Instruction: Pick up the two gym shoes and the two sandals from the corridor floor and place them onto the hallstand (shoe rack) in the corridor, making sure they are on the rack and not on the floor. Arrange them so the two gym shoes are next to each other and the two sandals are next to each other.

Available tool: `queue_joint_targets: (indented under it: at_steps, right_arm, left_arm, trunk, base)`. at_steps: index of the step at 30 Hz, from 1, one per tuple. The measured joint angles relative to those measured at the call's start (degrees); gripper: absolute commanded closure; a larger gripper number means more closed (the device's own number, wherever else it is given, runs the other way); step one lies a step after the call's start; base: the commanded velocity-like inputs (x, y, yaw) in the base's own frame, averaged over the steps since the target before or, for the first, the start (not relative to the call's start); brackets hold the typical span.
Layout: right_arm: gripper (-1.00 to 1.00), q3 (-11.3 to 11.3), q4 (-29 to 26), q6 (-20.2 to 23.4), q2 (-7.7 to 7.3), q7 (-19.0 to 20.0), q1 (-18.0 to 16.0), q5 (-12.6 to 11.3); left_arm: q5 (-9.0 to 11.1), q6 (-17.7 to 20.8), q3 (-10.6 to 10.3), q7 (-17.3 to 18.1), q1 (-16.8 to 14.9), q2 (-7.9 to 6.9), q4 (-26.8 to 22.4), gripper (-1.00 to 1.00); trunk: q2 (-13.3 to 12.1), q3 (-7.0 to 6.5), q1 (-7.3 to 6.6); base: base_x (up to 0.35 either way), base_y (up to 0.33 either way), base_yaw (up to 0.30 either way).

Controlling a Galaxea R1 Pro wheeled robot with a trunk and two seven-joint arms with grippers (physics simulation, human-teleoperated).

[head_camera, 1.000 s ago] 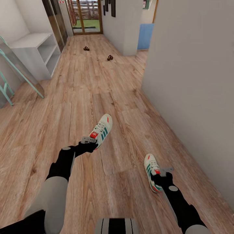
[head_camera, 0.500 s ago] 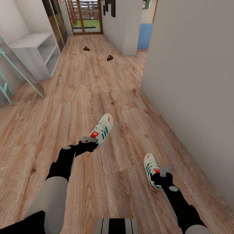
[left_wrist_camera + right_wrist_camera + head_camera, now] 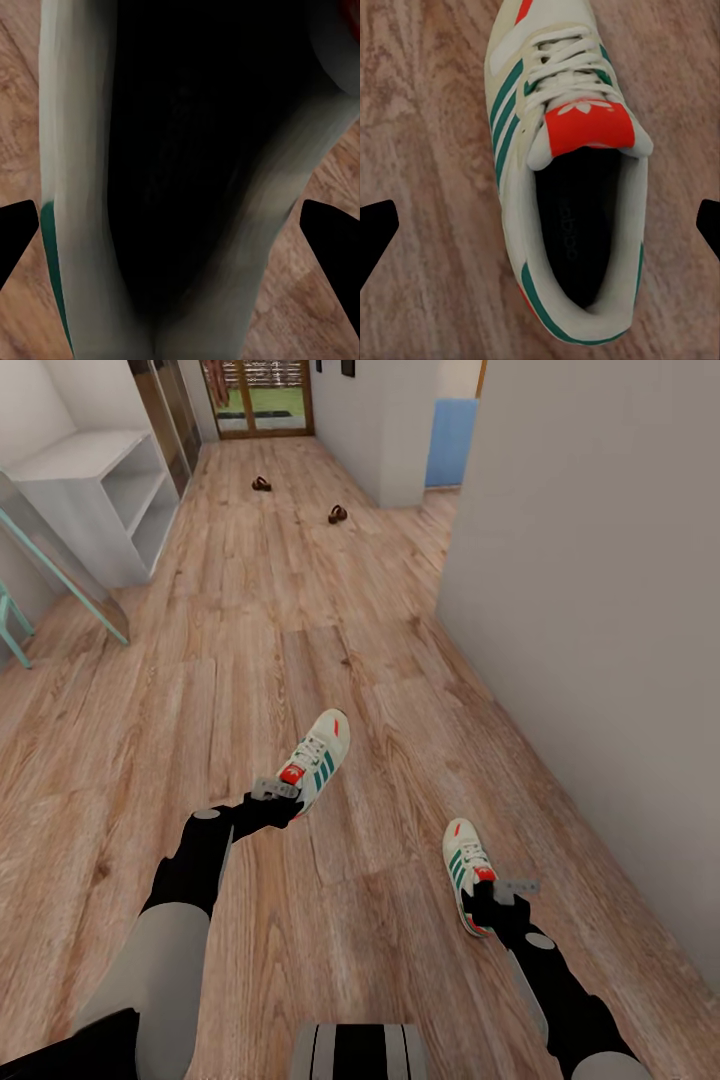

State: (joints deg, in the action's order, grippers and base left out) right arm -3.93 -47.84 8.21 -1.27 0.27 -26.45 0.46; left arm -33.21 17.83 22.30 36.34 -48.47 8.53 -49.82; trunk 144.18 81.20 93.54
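**White, Green and Red-Orange on Pale Wood**

Two white gym shoes, one (image 3: 318, 755) and the other (image 3: 467, 868), carry green side stripes and red-orange tongue tabs over the light brown, knot-grained corridor floor (image 3: 250, 650). Two small brown sandals (image 3: 338, 514) lie beyond. The shelf unit (image 3: 95, 510) is light grey; the robot's arms are black and grey.

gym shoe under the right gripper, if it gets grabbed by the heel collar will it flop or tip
The gym shoe lies flat on its sole on the wood floor, so it probably won't roll. Its open collar looks thin and padded, so it may squash somewhat between the fingers. Held at the heel, the longer laced toe end would likely droop. The right gripper stands open over its heel.
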Motion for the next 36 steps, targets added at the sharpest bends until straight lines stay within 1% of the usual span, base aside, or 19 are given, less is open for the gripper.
queue_joint_targets:
  at_steps: [4,11,15,21,28,36]
  right_arm:
    - [-1.0,-0.03,-0.07,-0.01,-0.09,-0.02,0.0,-0.04]
    - [-1.0,-0.47,-0.13,-0.02,-0.28,-0.03,0.0,-0.06]
    - [-1.0,-2.13,-0.18,-0.02,-0.31,0.02,-0.01,-0.07]
    - [-1.0,-2.57,-0.26,-0.01,-0.26,0.05,0.0,-0.11]
    - [-1.0,-2.6,-0.31,-0.02,-0.23,-0.02,0.0,-0.06]
    - [-1.0,-2.62,-0.37,-0.02,-0.22,0.01,0.0,-0.06]
  left_arm:
    - [0.02,0.0,0.0,0.0,0.0,0.0,0.0,1.0]
    - [-0.08,0.25,0.0,0.0,0.0,0.0,0.01,1.0]
    - [-0.09,0.33,-0.01,0.0,0.0,0.0,0.01,1.0]
    - [-0.06,0.35,-0.09,0.0,-0.01,0.0,0.01,1.0]
    - [-0.02,0.36,0.02,0.0,0.0,0.0,0.05,1.0]
    - [-0.08,0.35,0.08,0.0,0.0,-0.09,0.09,1.0]
  trunk:
    - [0.0,0.2,0.0]
    - [0.09,2.07,0.18]
    - [0.15,3.29,0.29]
    - [0.15,3.78,0.28]
    - [0.15,3.9,0.28]
    - [0.25,5.79,0.49]
  base:
    - [0.0,0.0,0.0]
    - [0.0,0.0,0.0]
    - [0.0,0.0,-0.041]
    - [0.0,0.0,-0.091]
    - [0.0,0.0,-0.015]
    - [0.0,0.0,-0.001]
